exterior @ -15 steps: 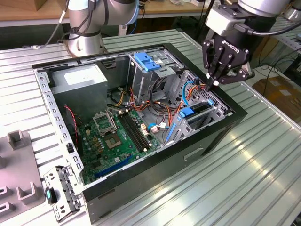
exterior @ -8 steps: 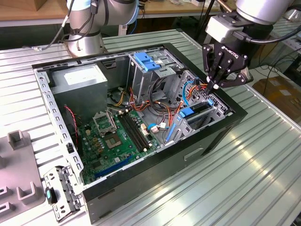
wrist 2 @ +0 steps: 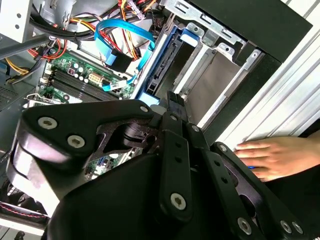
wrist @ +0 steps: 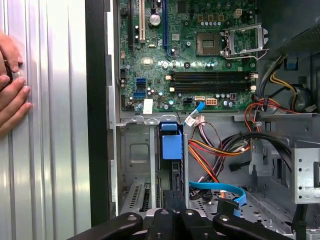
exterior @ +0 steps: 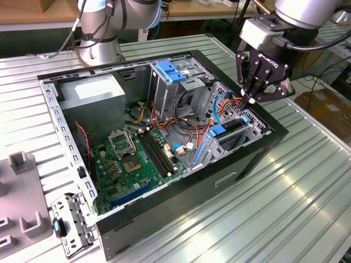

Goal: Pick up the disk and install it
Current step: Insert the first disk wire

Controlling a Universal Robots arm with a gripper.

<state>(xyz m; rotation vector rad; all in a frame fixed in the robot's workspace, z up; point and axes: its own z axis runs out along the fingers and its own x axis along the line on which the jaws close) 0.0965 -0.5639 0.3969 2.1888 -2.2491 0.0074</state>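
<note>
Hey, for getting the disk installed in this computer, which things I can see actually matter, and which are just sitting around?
In the job: disk; drive cage around it; gripper at the cage.

Just lying about: power supply box; motherboard; light-blue latch plate; grey blocks; a person's hand.

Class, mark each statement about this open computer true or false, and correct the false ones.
1. The case lies open, showing its motherboard. True.
2. The gripper hangs over the power supply. False: it is above the drive cage.
3. A hand rests on the table beside the case. True.
4. The disk lies on the table. False: it stands on edge in the drive cage.
</note>
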